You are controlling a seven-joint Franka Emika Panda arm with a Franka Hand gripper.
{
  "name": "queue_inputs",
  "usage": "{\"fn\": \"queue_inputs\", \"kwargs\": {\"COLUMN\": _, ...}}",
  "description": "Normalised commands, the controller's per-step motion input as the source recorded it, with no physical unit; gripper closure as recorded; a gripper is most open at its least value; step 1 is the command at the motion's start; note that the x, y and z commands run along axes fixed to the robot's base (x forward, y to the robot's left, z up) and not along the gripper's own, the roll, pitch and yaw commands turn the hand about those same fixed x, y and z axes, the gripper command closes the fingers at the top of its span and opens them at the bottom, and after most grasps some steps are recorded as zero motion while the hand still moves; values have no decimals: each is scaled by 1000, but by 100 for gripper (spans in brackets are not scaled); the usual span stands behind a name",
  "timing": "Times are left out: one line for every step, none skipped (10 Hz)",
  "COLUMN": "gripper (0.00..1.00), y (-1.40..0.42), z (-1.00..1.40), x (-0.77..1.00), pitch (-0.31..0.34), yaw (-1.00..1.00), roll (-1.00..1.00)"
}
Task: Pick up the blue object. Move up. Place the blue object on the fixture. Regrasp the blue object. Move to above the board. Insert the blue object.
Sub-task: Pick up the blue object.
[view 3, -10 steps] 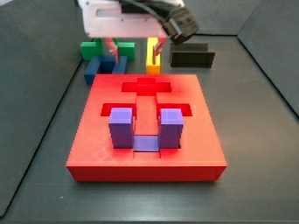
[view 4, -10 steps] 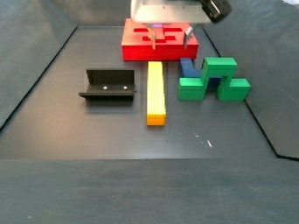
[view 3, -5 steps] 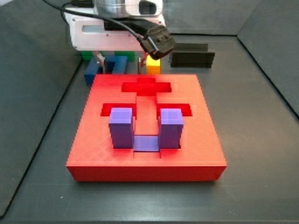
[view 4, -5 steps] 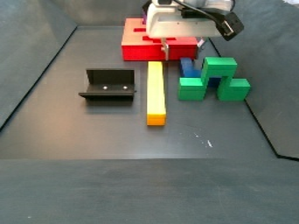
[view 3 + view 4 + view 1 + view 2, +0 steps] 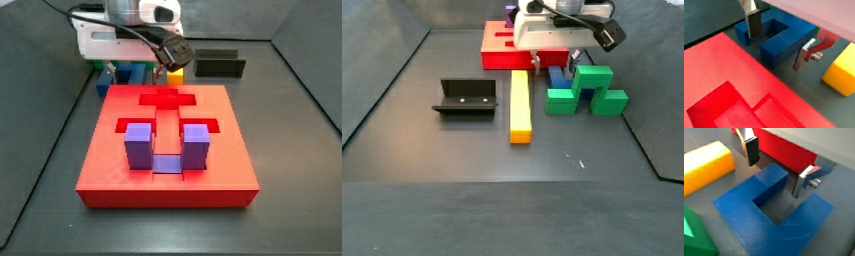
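The gripper [image 5: 779, 169], jaws wide, is straddling one prong of the blue object [image 5: 774, 215] lying on the table; nothing is lifted, so every step remains.

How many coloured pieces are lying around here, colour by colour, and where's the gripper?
Red: 1, the board
Purple: 1, U-shaped block
Blue: 1, blue object
Green: 1, stepped block
Yellow: 1, long bar
Black: 1, the fixture
Total: 6
The gripper is open, straddling one prong of the blue object.

The hand [image 5: 777, 170] has come down from above, its open fingers now straddling the blue object [image 5: 777, 215].
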Motion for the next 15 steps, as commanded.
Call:
{"fn": "queue_inputs", "kwargs": {"gripper": 0, "y": 0, "z": -186, "x": -31, "pitch": 0, "yaw": -71, "roll": 110}}
{"fn": "queue_inputs", "kwargs": {"gripper": 0, "y": 0, "z": 0, "x": 0, "pitch": 0, "yaw": 0, "roll": 23}}
{"fn": "queue_inputs", "kwargs": {"gripper": 0, "y": 0, "z": 0, "x": 0, "pitch": 0, "yaw": 0, "roll": 0}}
{"fn": "queue_inputs", "kwargs": {"gripper": 100, "y": 0, "z": 0, "x": 0, "pitch": 0, "yaw": 0, "roll": 0}}
{"fn": "queue_inputs", "kwargs": {"gripper": 100, "y": 0, "z": 0, "x": 0, "pitch": 0, "yaw": 0, "roll": 0}}
{"fn": "queue_inputs", "kwargs": {"gripper": 100, "y": 0, "z": 0, "x": 0, "pitch": 0, "yaw": 0, "roll": 0}}
{"fn": "queue_inputs", "kwargs": {"gripper": 100, "y": 0, "z": 0, "x": 0, "pitch": 0, "yaw": 0, "roll": 0}}
{"fn": "queue_inputs", "kwargs": {"gripper": 100, "y": 0, "z": 0, "x": 0, "pitch": 0, "yaw": 0, "roll": 0}}
{"fn": "queue_inputs", "kwargs": {"gripper": 100, "y": 0, "z": 0, "x": 0, "pitch": 0, "yaw": 0, "roll": 0}}
{"fn": "queue_inputs", "kwargs": {"gripper": 100, "y": 0, "z": 0, "x": 0, "pitch": 0, "yaw": 0, "roll": 0}}
{"fn": "queue_inputs", "kwargs": {"gripper": 100, "y": 0, "z": 0, "x": 0, "pitch": 0, "yaw": 0, "roll": 0}}
{"fn": "queue_inputs", "kwargs": {"gripper": 100, "y": 0, "z": 0, "x": 0, "pitch": 0, "yaw": 0, "roll": 0}}
{"fn": "queue_inputs", "kwargs": {"gripper": 100, "y": 0, "z": 0, "x": 0, "pitch": 0, "yaw": 0, "roll": 0}}
{"fn": "queue_inputs", "kwargs": {"gripper": 100, "y": 0, "z": 0, "x": 0, "pitch": 0, "yaw": 0, "roll": 0}}
{"fn": "queue_inputs", "kwargs": {"gripper": 100, "y": 0, "z": 0, "x": 0, "pitch": 0, "yaw": 0, "roll": 0}}
